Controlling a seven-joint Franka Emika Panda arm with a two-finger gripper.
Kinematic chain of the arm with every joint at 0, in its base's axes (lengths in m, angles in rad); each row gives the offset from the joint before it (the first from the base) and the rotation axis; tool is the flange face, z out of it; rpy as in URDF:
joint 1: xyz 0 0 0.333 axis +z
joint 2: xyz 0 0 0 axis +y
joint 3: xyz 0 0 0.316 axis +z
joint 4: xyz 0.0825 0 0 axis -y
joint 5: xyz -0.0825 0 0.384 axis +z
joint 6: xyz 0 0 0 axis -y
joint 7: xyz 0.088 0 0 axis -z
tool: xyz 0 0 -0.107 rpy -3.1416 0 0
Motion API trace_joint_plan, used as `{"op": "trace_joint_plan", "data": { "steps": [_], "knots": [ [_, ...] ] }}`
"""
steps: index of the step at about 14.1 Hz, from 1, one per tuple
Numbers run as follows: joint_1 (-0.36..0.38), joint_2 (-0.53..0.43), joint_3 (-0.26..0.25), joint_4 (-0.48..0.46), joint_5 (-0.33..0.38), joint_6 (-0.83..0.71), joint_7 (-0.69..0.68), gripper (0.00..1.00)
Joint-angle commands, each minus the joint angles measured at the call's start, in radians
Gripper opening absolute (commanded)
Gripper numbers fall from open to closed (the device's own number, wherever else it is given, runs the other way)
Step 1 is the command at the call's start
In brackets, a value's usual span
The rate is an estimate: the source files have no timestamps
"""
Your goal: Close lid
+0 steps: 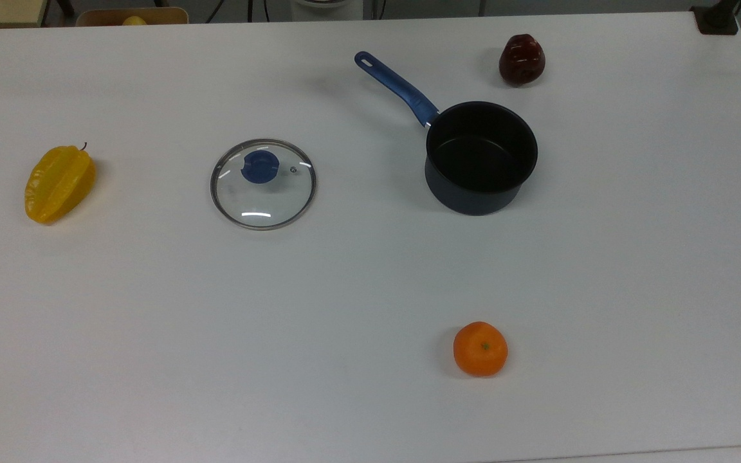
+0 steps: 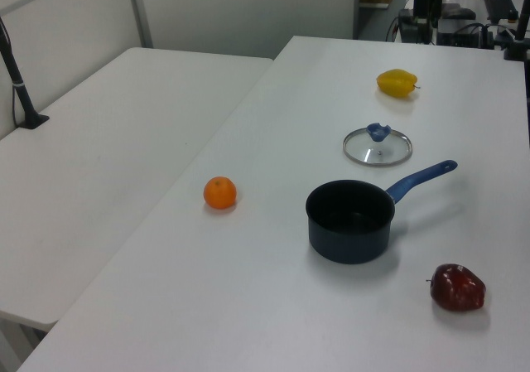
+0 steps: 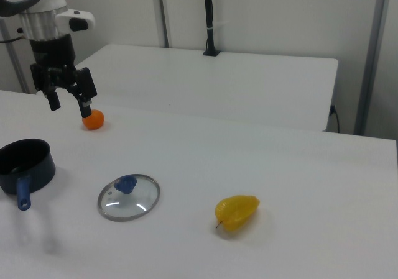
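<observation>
Item: the lid (image 1: pixel 262 184), round clear glass with metal rim and blue knob (image 1: pixel 259 166), lay flat and knob-up on the white table (image 1: pixel 345 289), well apart from the pot (image 1: pixel 481 157), toward the top view's left of it. Item: the pot, dark, open and empty, stood upright with its blue handle (image 1: pixel 395 85) angled toward the top view's upper left. Item: the gripper (image 3: pixel 68 105), seen in the right view, hung in the air above the table with its two fingers spread apart and nothing between them; it was clear of the lid and touched no object. Status of task: judged not yet begun, since the lid was ungrasped and the pot uncovered; what was left appeared to be the whole job, namely taking the lid by its knob, carrying it across and seating it on the pot's rim. Other items on the table, none touching another: a yellow starfruit (image 1: pixel 59 183) near the top view's left edge, an orange (image 1: pixel 480 348) toward the top view's lower middle, a dark red apple (image 1: pixel 521 60) beyond the pot. Surface: plain white tabletop, smooth, faintly glossy. Room: a second white table (image 2: pixel 108 157) adjoined on the left view's left, a black post (image 3: pixel 209 18) stood on it, pale wall panels behind.
</observation>
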Motion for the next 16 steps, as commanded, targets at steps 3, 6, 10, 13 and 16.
{"op": "trace_joint_plan", "data": {
  "steps": [3, 6, 10, 13, 16],
  "knots": [
    [0.007, -0.003, -0.003, -0.005, 0.001, 0.008, 0.005, 1.00],
    [0.007, -0.002, -0.003, -0.005, 0.001, 0.008, 0.010, 1.00],
    [0.004, 0.001, -0.004, -0.004, 0.005, 0.010, 0.013, 1.00],
    [-0.022, -0.003, -0.003, -0.005, 0.004, 0.040, -0.007, 1.00],
    [-0.045, -0.005, -0.003, -0.031, 0.008, 0.053, -0.067, 1.00]
  ]
}}
